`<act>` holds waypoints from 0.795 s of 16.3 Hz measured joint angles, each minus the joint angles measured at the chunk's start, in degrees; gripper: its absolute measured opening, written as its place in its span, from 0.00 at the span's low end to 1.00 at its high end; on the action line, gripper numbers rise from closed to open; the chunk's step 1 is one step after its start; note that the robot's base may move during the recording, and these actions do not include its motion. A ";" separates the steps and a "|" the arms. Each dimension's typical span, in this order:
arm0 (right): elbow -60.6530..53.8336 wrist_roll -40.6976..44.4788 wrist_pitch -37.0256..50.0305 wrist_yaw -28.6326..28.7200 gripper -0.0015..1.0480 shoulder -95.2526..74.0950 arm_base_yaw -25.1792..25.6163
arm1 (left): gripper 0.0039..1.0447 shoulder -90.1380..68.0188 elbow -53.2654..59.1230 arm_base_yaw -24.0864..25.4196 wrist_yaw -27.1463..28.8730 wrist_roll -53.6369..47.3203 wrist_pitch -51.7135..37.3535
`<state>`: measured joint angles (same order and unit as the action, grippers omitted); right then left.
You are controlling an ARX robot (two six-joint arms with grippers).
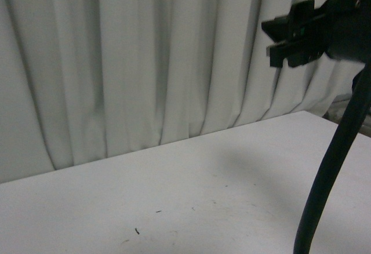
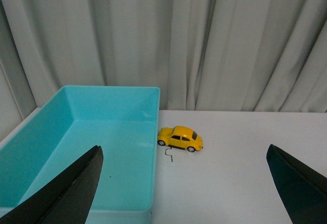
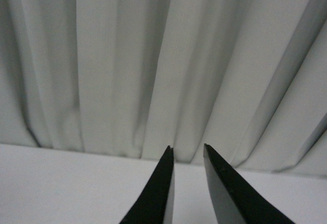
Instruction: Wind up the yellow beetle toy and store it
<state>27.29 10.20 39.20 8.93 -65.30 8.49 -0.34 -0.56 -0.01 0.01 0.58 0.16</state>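
Note:
The yellow beetle toy [image 2: 180,138] stands on its wheels on the white table, right beside the long wall of a turquoise bin [image 2: 61,183]; it shows only in the left wrist view. A small dark bent wire [image 2: 169,154] lies just in front of the car. My left gripper [image 2: 184,183] is open wide and empty, held above the table short of the car, its fingers [image 2: 66,193] spread to either side. My right gripper [image 3: 187,150] is partly open and empty, raised high over the table and pointing at the curtain. It shows in the front view [image 1: 284,36] at the upper right.
A pale curtain [image 1: 145,57] hangs along the table's far edge. A black cable [image 1: 330,173] hangs down from the right arm at the right side. A few small dark specks [image 1: 137,230] lie on the table [image 1: 174,196] near the front.

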 joint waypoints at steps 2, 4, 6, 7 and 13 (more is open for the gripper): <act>-5.62 -5.86 0.68 -1.40 0.04 2.49 -1.03 | 0.94 0.00 -0.02 0.00 0.00 0.00 0.00; -10.19 -8.15 1.86 -2.82 0.02 7.21 -2.60 | 0.94 0.00 0.00 0.00 0.00 0.00 0.00; -13.60 -8.90 1.92 -3.61 0.02 10.82 -3.58 | 0.94 0.00 0.00 0.00 -0.09 0.00 0.02; -15.41 -9.05 1.31 -4.31 0.02 12.44 -3.91 | 0.94 0.00 0.00 0.00 0.02 0.02 0.00; -21.51 -9.31 -3.19 -8.76 0.02 23.04 -8.70 | 0.94 0.00 0.00 0.00 -0.02 0.00 0.00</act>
<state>5.78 0.89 36.01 0.16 -42.26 -0.21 -0.34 -0.56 -0.01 -0.01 0.58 0.16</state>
